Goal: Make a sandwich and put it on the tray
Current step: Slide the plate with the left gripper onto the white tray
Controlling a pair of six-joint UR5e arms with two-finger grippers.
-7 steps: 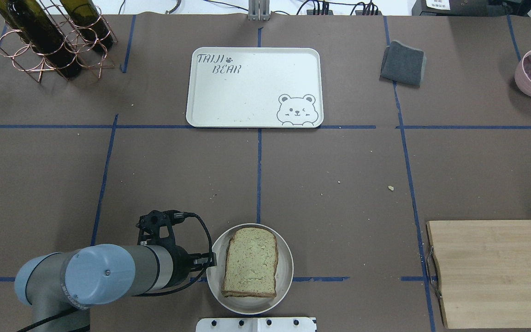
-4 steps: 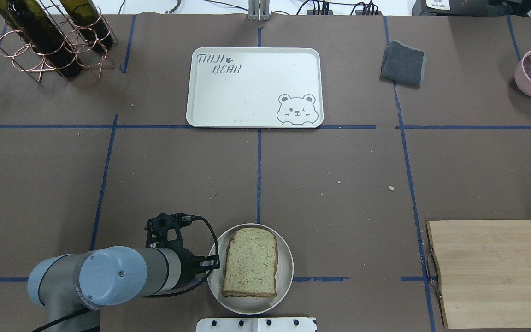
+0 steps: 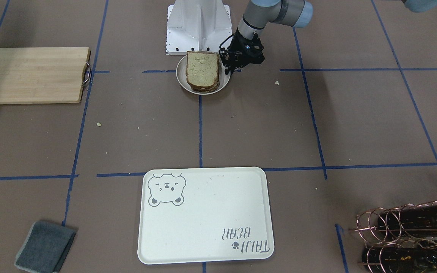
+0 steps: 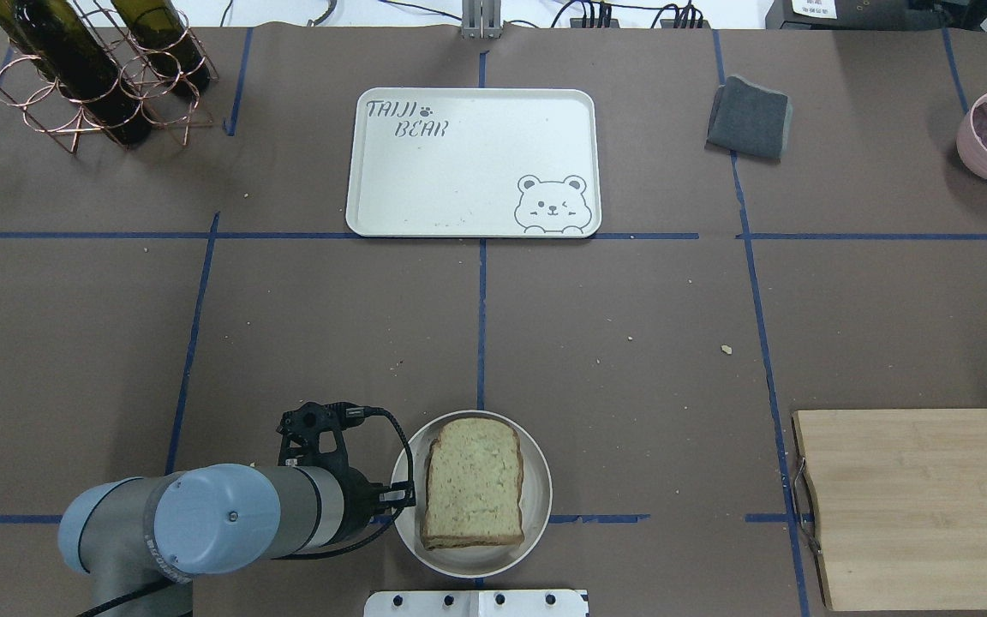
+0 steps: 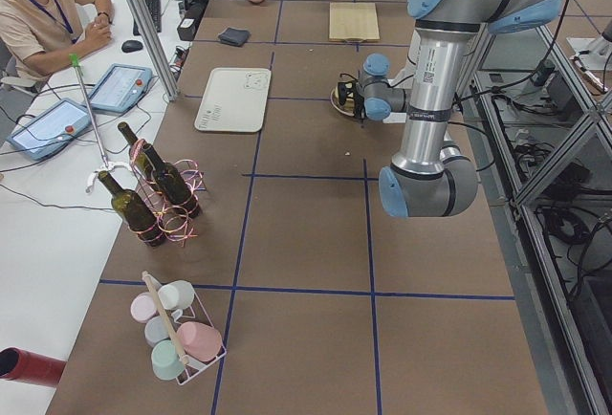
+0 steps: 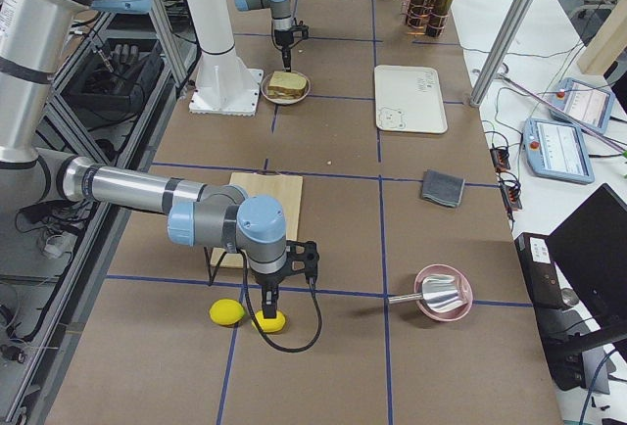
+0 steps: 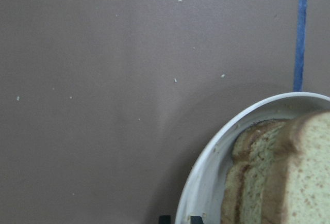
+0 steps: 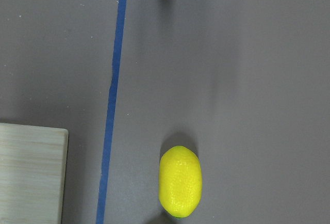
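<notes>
Off-white bowl, holding the sandwich at the tabletop's near edge, seems pinched at its left rim by the left end effector, so lift it level toward the far tray.

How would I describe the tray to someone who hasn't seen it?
On the brown table, look to the far middle, opposite the sandwich. The tray is the cream-white rectangle; unlike the wooden cutting board, it bears a grey bear face and TAIJI BEAR lettering.
</notes>
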